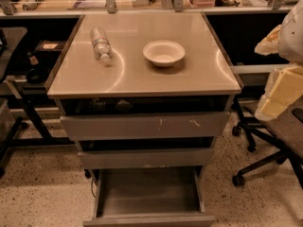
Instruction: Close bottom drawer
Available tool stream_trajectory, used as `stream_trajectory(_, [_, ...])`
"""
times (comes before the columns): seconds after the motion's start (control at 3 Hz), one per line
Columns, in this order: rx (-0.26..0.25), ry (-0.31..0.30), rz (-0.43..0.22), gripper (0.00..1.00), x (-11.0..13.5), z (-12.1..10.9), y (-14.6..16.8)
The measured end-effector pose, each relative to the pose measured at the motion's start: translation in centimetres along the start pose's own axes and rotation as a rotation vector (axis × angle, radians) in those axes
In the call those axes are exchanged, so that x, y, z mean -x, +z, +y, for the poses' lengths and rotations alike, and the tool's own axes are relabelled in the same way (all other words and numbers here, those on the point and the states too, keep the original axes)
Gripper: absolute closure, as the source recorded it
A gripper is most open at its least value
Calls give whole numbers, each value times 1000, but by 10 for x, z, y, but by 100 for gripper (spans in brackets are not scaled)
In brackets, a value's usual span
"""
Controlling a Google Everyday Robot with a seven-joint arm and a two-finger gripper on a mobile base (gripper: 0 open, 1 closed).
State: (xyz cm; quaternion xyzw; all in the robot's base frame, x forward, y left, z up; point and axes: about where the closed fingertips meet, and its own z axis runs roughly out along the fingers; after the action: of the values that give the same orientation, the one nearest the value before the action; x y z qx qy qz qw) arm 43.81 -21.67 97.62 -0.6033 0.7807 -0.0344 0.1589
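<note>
Bottom drawer (149, 193) was pulled well out of the cabinet, lowest of the three. Its flat grey tray was showing and its plain front sat at the bottom edge of frame. The tray looked bare.

Middle drawer front (147, 158) sat above it, with a pale chip at its lower edge and a dark gap over it. Top drawer front (144, 126) was the widest, with white scratches right of centre. It also had a dark gap between it and the bench (142, 77).

On the bench, a clear plastic bottle (101, 44) lay on its side, back left. A white bowl (164, 53) stood upright near the centre back, well apart from the bottle.

The claw was in frame, wide open, and it had hold of nothing. A bulky white and cream shape (284, 86) filled the right edge, and it was my right arm and claw. An office chair base (258, 157) stood on the speckled floor (42, 188), right of the cabinet. A cluttered counter (71, 4) ran along the back.
</note>
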Motion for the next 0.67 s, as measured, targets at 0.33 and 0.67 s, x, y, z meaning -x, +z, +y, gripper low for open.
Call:
stream_trajectory(0.33, [0,0,0,42,0,0,0])
stream_trajectory(0.67, [0,0,0,64,0,0,0])
